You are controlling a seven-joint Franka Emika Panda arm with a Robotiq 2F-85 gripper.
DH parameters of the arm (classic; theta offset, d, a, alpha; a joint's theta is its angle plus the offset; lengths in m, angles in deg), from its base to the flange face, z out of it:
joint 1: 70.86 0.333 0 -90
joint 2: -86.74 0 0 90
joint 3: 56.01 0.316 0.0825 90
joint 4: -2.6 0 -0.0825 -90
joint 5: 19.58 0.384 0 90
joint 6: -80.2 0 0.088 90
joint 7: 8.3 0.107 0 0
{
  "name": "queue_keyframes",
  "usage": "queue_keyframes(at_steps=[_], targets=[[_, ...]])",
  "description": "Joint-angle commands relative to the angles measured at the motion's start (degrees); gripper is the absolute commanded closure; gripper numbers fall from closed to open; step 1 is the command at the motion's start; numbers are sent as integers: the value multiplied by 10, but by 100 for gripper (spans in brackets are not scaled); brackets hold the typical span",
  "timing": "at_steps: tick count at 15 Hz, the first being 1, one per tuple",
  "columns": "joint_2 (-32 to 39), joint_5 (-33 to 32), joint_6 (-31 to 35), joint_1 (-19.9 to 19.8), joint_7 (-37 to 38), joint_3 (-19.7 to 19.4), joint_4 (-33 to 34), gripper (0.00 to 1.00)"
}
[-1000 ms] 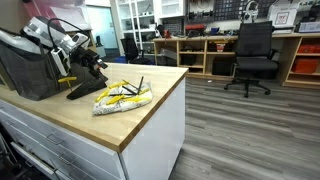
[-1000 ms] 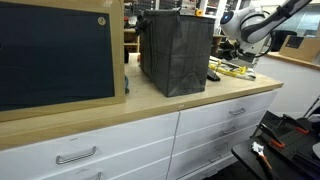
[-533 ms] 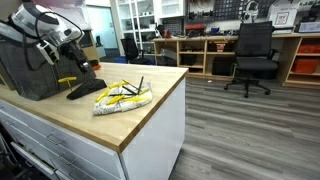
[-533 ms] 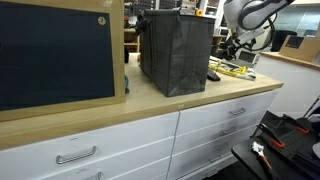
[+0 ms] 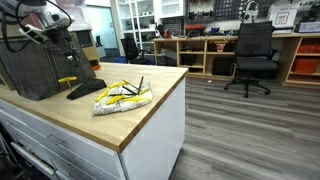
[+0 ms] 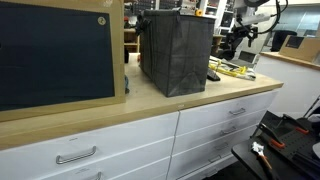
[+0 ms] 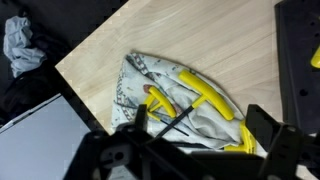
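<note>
Wrist view looks straight down past the pincer (image 7: pixel 200 128). Its two dark fingers (image 7: pixel 268 130) stand wide apart with nothing between them, well above the wood. At the far left of that picture a grey rag (image 7: pixel 20 45) lies on the dark floor, off the desk (image 7: pixel 200 35). Next comes the desk's slanting edge, and just inside it lies the cloth bundle (image 7: pixel 170 100). It is a crumpled pale patterned cloth with yellow T-shaped tool handles and a thin black rod across it, and it sits right under the pincer's gap. Further right, by the picture's right border, a black flat piece (image 7: pixel 298 60) rests on the desk, apart from the bundle.

In an exterior view, a dark bin (image 5: pixel 35 70) stands at the desk's (image 5: pixel 150 110) left end. The pincer (image 5: pixel 78 48) hangs high beside it. The black flat piece (image 5: pixel 85 89) lies just below, and the cloth bundle (image 5: pixel 122 97) lies to its right, near the desk's front edge. An office chair (image 5: pixel 252 55) stands well off on the floor at right.

In an exterior view from the drawer side, a dark framed panel (image 6: pixel 55 50) stands at left and the dark bin (image 6: pixel 175 50) stands mid-desk. The pincer (image 6: pixel 238 42) hovers over the cloth bundle (image 6: pixel 232 68) near the desk's far right corner, not touching it.
</note>
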Motion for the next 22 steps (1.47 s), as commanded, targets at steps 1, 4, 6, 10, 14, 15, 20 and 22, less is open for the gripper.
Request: queue_keyframes(at_steps=[1, 4, 6, 10, 14, 15, 20, 22], targets=[[-14, 69, 11, 1, -9, 3, -1, 0], [-12, 120, 27, 5, -6, 6, 0, 0], [-9, 150, 42, 8, -8, 10, -2, 0], [-4, 184, 64, 12, -19, 18, -5, 0], [7, 211, 74, 13, -50, 17, -9, 0], [10, 217, 77, 12, -60, 16, -10, 0], [33, 264, 82, 10, -114, 14, -17, 0], [41, 275, 81, 11, -128, 13, -19, 0]])
